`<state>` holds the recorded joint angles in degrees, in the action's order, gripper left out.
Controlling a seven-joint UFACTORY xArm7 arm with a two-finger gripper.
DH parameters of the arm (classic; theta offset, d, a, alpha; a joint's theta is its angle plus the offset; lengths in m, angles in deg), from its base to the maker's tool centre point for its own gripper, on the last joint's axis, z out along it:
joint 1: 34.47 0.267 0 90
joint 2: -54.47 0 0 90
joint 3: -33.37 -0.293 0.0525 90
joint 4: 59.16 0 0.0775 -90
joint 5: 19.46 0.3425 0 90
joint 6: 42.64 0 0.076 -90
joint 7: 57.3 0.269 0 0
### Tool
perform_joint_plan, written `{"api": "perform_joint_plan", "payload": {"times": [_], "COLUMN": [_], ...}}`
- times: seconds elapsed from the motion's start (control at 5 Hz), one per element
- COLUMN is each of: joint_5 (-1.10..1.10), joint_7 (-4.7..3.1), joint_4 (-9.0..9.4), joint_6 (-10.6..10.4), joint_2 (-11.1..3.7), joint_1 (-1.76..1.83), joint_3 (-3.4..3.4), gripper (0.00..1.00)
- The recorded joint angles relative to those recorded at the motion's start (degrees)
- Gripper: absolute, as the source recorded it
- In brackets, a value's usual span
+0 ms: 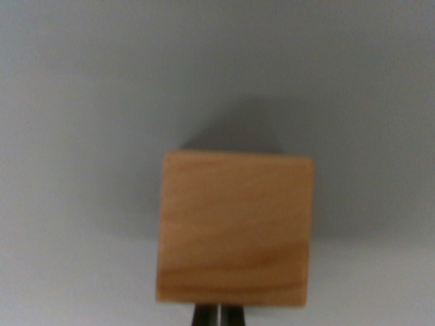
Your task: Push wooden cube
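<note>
A light wooden cube [234, 227] with visible grain fills the lower middle of the wrist view, resting on a plain grey surface [81, 136]. Right below its near face, at the bottom edge of the picture, my gripper [219, 316] shows as two dark fingertips pressed close together with only a thin pale line between them. The tips sit against or just short of the cube's near side; contact cannot be told. Nothing is held between the fingers. The cube's shadow falls on the surface behind it.
The grey surface spreads out on all sides of the cube, lighter towards the bottom of the view. No other objects or edges are in sight.
</note>
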<state>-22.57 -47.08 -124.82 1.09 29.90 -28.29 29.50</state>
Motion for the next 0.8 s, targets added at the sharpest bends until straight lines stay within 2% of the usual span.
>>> {"api": "perform_joint_plan", "payload": {"times": [0.2,0.4,0.6,0.8], "joint_5": [-0.02,-0.02,-0.04,-0.04], "joint_7": [-0.18,-0.18,-0.35,-0.35], "joint_4": [-2.54,-2.54,-5.05,-5.05], "joint_6": [1.00,1.00,1.98,1.98], "joint_2": [-1.55,-1.55,-3.07,-3.07], "joint_1": [-0.03,-0.03,-0.07,-0.07], "joint_3": [0.08,0.08,0.16,0.16], "gripper": [1.00,1.00,1.00,1.00]}}
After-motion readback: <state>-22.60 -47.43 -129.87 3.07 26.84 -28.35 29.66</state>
